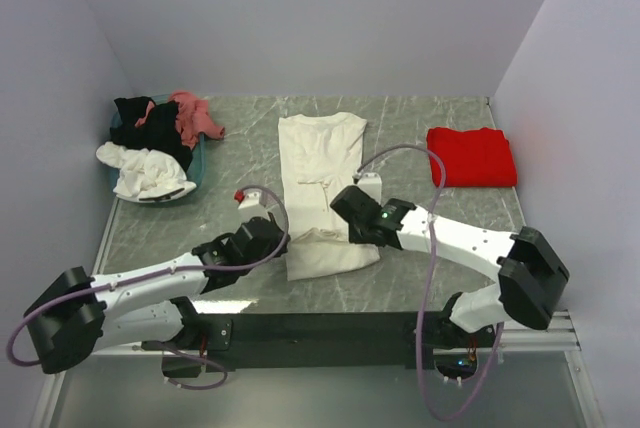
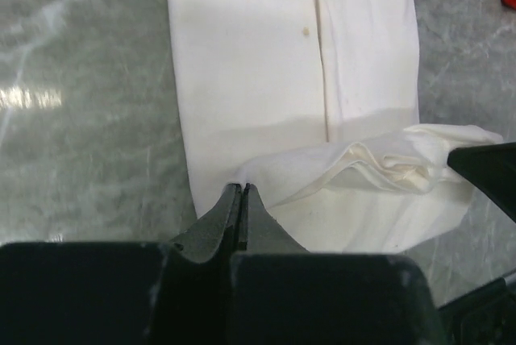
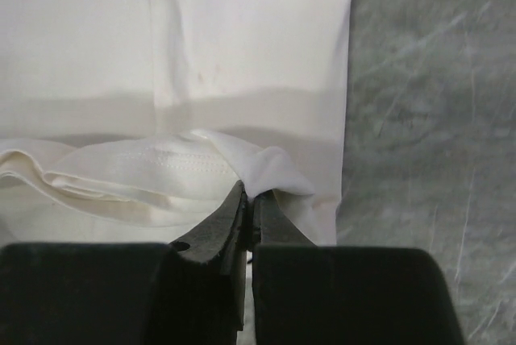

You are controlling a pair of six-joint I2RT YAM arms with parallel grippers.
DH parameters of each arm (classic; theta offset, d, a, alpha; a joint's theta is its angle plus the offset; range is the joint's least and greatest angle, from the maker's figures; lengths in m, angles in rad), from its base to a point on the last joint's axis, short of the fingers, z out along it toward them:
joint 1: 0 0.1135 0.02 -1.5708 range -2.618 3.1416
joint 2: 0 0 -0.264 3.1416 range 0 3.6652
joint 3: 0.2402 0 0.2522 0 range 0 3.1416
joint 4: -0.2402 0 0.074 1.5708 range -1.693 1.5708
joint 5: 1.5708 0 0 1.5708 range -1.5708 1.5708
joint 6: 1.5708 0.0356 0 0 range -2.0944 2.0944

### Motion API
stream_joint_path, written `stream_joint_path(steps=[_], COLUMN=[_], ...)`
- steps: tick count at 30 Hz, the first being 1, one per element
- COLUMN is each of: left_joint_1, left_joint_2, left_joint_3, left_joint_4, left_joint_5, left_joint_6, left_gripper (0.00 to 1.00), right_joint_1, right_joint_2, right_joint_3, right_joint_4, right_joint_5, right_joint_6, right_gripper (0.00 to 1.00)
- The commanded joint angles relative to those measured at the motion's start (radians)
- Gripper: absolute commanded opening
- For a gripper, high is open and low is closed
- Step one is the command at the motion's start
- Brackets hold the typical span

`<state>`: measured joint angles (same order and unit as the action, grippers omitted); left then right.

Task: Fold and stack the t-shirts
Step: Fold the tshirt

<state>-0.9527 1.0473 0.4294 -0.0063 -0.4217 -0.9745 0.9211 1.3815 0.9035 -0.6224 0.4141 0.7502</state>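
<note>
Cloth from the near hem of the cream t-shirt [image 1: 318,163] is pinched at both corners. My left fingers [image 2: 239,200] are pressed together on the left corner and my right fingers [image 3: 246,208] on the right corner, each with a fold of fabric squeezed between the tips. I hold both corners at once so the hem comes up as one straight edge rather than twisting. Between the two grips the fabric sags in a soft bunch above the layer beneath.

The shirt lies as a long strip in the middle of the tabletop [image 1: 240,148], sleeves tucked in and collar end away from me. The step in hand therefore looks like carrying the hem over toward the collar to halve the length.

To the right of the cream shirt and well apart from it, the red t-shirt [image 1: 471,156] sits folded, likely the base of the stack. To the cream shirt's left, the black, pink and white shirts [image 1: 150,153] lie heaped in a bin [image 1: 198,166], not yet folded.
</note>
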Motion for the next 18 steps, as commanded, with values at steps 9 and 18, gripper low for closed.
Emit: stream_joint_path(steps=[9, 18], left_joint_1=[0.241, 0.311], left_joint_2=[0.262, 0.439], left_joint_3=[0.182, 0.315], left_joint_4=[0.207, 0.230], left_joint_5=[0.237, 0.270], left_joint_6=[0.263, 0.312], left_gripper=[0.00, 0.00], right_joint_1=[-0.162, -0.246], right_joint_2=[0.185, 0.284], right_joint_3=[0.199, 0.302], right_joint_4=[0.081, 0.095], right_joint_5=[0.014, -0.008], right_joint_6=[-0.190, -0.268], right_gripper=[0.00, 0.00])
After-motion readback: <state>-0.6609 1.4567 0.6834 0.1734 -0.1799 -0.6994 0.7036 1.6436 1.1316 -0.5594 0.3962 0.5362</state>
